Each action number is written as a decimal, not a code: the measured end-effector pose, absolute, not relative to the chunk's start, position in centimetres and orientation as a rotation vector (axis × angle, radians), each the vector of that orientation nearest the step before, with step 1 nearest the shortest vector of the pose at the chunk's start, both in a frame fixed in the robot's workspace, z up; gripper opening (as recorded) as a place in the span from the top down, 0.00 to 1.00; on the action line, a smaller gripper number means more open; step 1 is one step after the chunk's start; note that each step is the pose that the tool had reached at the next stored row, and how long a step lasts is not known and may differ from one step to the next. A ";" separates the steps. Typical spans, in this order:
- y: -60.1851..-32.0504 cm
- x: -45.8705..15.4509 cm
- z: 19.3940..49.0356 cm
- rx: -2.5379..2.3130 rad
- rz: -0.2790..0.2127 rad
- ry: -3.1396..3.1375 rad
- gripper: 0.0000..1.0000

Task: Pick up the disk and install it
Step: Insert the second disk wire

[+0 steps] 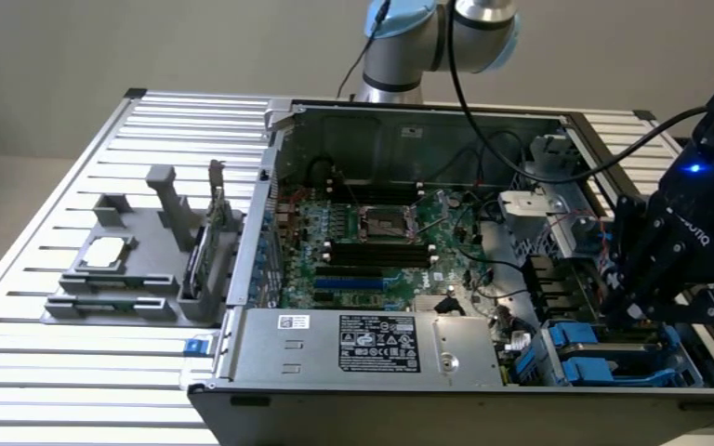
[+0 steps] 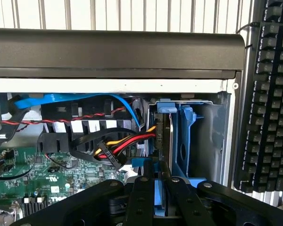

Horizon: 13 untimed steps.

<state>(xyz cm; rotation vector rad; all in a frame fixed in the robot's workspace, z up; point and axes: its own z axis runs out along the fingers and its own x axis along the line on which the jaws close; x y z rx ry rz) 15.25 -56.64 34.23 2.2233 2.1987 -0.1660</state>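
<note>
A robotics lab: an opened computer case [image 1: 456, 269] on a slatted aluminium worktop [image 1: 72, 372], parts fixture [image 1: 134, 269] beside it, keyboard [image 2: 269, 99] nearby

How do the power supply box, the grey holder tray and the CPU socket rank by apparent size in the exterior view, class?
1. Power supply box, though it sits nearest the camera.
2. Grey holder tray.
3. CPU socket, clearly smallest.

Open computer case [image 1: 370, 358], motherboard [image 1: 370, 246], keyboard [image 2: 269, 94]
</note>
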 end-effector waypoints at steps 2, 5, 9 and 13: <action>-56.7 15.3 34.2 2.224 -0.164 2.200 0.84; -56.8 15.3 34.2 2.226 -0.160 2.202 0.84; -56.9 15.4 34.2 2.229 -0.155 2.205 0.84; -57.1 15.4 34.1 2.233 -0.145 2.210 0.84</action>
